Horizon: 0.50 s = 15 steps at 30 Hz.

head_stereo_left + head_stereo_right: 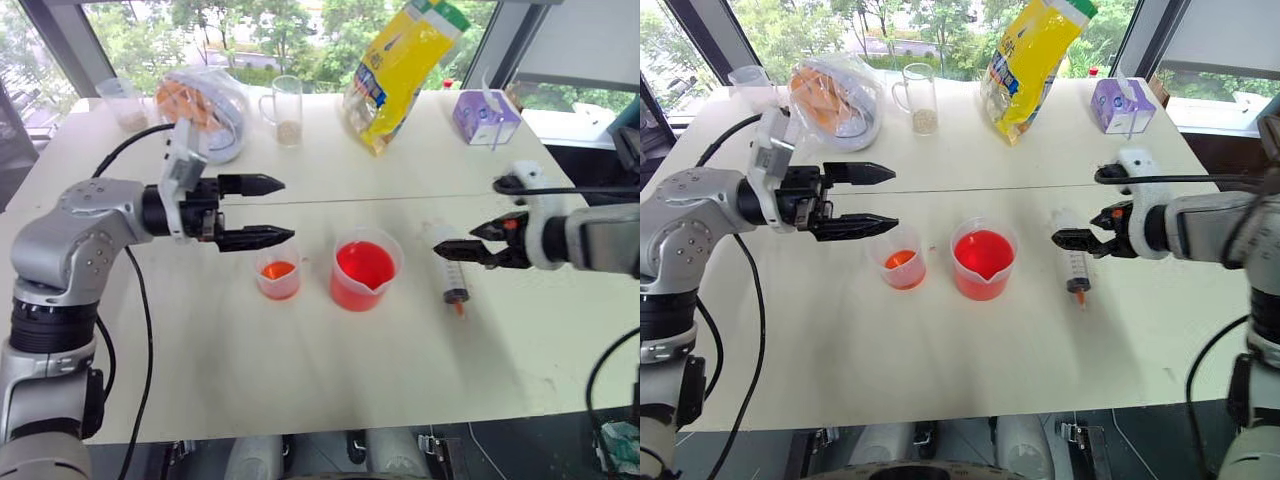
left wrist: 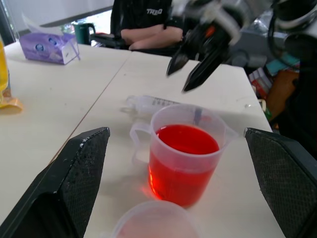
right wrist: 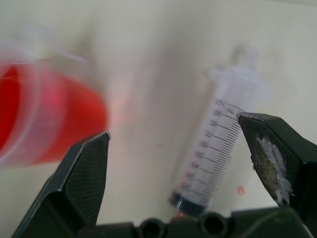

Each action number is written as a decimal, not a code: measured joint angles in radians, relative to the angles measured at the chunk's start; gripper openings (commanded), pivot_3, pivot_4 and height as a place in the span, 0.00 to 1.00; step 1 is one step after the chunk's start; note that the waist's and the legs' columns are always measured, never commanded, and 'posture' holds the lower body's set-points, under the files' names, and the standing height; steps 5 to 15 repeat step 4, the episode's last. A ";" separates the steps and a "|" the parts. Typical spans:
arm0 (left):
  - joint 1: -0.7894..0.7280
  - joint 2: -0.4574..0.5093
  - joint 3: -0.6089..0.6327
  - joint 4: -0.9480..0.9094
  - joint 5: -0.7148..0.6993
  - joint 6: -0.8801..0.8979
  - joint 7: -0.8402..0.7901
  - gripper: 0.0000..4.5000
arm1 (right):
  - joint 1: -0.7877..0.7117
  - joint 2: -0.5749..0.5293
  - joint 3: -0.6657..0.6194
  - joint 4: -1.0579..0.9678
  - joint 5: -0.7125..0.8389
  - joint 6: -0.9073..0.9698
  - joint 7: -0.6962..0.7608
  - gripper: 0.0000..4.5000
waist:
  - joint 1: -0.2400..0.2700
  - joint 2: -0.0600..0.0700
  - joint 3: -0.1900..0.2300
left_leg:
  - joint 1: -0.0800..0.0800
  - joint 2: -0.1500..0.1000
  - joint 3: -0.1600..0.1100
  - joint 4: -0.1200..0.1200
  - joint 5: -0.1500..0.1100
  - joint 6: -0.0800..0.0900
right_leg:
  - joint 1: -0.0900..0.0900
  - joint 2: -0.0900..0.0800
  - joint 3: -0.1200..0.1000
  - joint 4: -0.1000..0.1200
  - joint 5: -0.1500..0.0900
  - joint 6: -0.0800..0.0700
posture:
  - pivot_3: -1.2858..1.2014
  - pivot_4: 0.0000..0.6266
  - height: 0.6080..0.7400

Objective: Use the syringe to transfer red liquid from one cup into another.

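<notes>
White table (image 1: 300, 380); left wrist view catches seated person (image 2: 148, 25) behind.

You can read black graduation numbers on the syringe (image 3: 214, 156) barrel, running 30 through 100 in tens. The yellow bag (image 1: 400, 70) carries print too small to read.

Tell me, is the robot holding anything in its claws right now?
No, nothing. Both claws are open. The syringe lies flat on the table, below the right gripper. The left gripper hangs open above the small cup.
</notes>
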 measured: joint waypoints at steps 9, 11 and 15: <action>0.033 0.047 0.000 0.000 0.006 -0.002 -0.042 1.00 | 0.079 -0.114 -0.142 -0.133 0.063 -0.068 0.183 0.99 | 0.000 -0.001 0.000 | 0.001 0.000 0.000 0.000 0.000 0.000 | 0.001 0.000 0.000 0.000 0.000 0.000 | 0.52 0.24 1.00; 0.033 0.047 0.000 0.000 0.006 -0.002 -0.042 1.00 | 0.079 -0.114 -0.142 -0.133 0.063 -0.068 0.183 0.99 | 0.000 -0.001 0.000 | 0.001 0.000 0.000 0.000 0.000 0.000 | 0.001 0.000 0.000 0.000 0.000 0.000 | 0.52 0.24 1.00; 0.033 0.047 0.000 0.000 0.006 -0.002 -0.042 1.00 | 0.079 -0.114 -0.142 -0.133 0.063 -0.068 0.183 0.99 | 0.000 -0.001 0.000 | 0.001 0.000 0.000 0.000 0.000 0.000 | 0.001 0.000 0.000 0.000 0.000 0.000 | 0.52 0.24 1.00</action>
